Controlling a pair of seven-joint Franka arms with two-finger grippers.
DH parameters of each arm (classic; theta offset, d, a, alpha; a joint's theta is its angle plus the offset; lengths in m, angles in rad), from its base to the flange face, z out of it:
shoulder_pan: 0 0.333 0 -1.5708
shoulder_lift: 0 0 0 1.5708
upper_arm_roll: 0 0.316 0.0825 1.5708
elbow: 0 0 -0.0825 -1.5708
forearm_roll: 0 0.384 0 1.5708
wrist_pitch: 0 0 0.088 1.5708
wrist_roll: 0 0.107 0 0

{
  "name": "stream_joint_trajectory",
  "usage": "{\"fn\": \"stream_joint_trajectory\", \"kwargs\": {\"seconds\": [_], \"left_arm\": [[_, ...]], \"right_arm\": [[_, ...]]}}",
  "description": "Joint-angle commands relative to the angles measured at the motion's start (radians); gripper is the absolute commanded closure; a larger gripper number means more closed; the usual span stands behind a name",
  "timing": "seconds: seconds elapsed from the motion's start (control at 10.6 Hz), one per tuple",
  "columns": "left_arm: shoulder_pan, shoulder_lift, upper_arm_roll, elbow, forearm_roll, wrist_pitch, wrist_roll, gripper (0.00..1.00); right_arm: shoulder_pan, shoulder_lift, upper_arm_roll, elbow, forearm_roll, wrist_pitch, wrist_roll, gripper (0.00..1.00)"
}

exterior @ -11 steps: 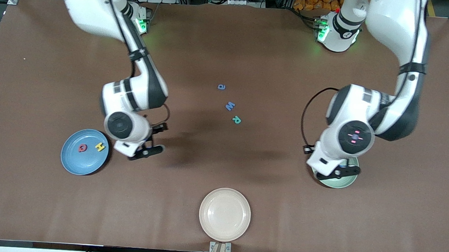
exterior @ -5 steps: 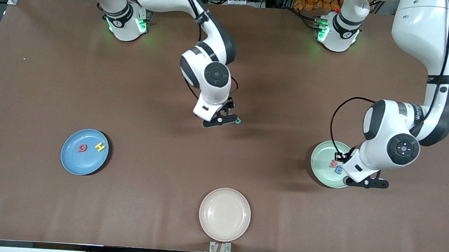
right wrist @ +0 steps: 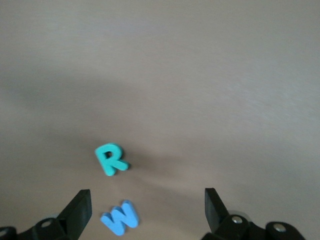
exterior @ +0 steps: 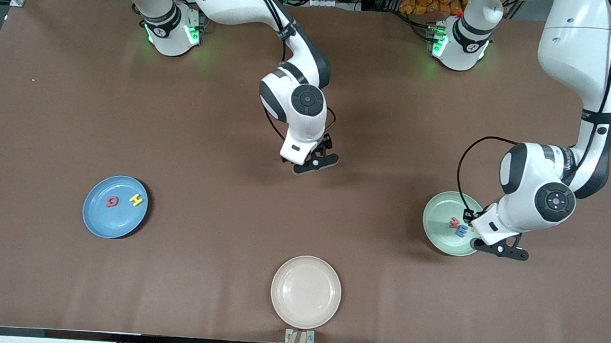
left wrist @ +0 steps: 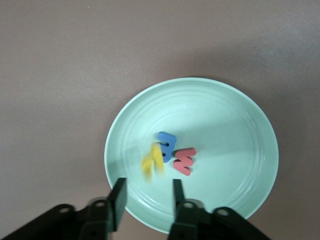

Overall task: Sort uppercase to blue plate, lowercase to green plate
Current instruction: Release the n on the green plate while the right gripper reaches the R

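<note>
Yellow h is dropping onto the green plate.
I am parting my left gripper over it, empty; my right gripper is hanging wide over teal R.

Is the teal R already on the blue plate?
No, the teal R lies on the bare table beside a blue letter, under the open right gripper; the blue plate holds only a red and a yellow letter.
</note>
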Motion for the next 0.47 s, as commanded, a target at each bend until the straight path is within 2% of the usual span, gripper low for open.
{"fn": "stream_joint_trajectory", "kwargs": {"seconds": [0.0, 0.19, 0.38], "left_arm": [[-0.007, -0.009, -0.013, -0.002, 0.018, 0.011, 0.003, 0.00], [-0.007, -0.036, -0.016, 0.001, 0.018, 0.002, 0.011, 0.00], [-0.007, -0.056, -0.041, 0.002, 0.018, -0.032, 0.008, 0.00]], "right_arm": [[0.004, 0.030, 0.002, 0.038, 0.022, 0.040, -0.033, 0.00], [0.008, 0.089, 0.004, 0.087, 0.022, 0.114, -0.032, 0.00], [0.014, 0.113, 0.004, 0.089, 0.022, 0.114, -0.035, 0.00]]}}
